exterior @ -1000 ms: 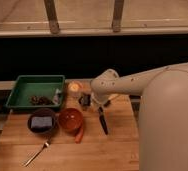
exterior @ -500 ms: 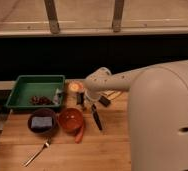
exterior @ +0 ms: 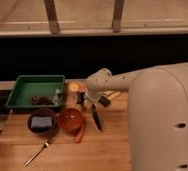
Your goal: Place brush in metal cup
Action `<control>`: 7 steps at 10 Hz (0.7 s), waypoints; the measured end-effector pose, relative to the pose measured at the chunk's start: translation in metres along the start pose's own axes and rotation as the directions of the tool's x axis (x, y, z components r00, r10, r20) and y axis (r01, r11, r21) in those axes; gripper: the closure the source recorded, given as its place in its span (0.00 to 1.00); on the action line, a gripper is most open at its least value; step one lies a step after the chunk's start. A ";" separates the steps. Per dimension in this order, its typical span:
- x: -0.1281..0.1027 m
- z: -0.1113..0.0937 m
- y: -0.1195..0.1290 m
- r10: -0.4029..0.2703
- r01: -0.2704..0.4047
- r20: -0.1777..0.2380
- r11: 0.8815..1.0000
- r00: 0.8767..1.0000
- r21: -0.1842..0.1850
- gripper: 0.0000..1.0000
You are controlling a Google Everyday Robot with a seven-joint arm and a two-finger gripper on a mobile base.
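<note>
Fork nearest, on wood table. Dark bowl beside orange bowl. Brush above table, right of orange bowl. Gripper hovers just above brush's far end, beside metal cup; finger state unclear. Green tray far left.

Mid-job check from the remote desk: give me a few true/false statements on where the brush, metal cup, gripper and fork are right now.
1. The brush lies on the wooden table. False; it is above the table.
2. The brush stands inside the metal cup. False; it is right of the orange bowl.
3. The gripper is beside the metal cup. True.
4. The fork lies in the green tray. False; it lies on the table, front left.
</note>
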 end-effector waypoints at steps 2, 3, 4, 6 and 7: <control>-0.001 -0.001 0.000 -0.004 0.004 0.008 1.000 1.000 -0.002 0.45; -0.003 -0.002 0.001 -0.007 0.007 0.013 1.000 1.000 -0.001 0.34; -0.004 -0.003 0.002 -0.009 0.009 0.016 1.000 1.000 -0.002 0.26; -0.005 -0.006 0.003 -0.013 0.013 0.023 1.000 1.000 -0.001 0.20; -0.005 -0.007 0.003 -0.015 0.015 0.024 1.000 1.000 0.000 0.20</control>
